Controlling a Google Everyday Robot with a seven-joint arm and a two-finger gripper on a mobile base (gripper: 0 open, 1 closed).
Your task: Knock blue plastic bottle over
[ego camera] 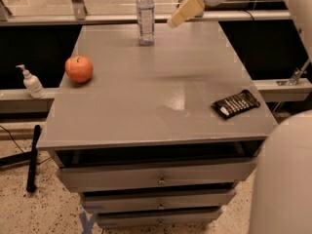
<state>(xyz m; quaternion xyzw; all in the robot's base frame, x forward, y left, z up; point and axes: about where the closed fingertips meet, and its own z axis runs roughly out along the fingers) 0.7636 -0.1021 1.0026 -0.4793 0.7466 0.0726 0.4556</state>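
The blue plastic bottle (145, 16), clear with a white cap and pale label, stands upright at the far edge of the grey cabinet top (146, 91). My gripper (178, 16) hangs in the air at the far edge, just right of the bottle and apart from it, at about the height of the bottle's top. It holds nothing that I can see.
A red apple (79, 68) sits at the left side of the top. A black snack packet (236, 103) lies near the right front. A white pump-dispenser bottle (31, 82) stands on a ledge left of the cabinet. Drawers sit below the front edge.
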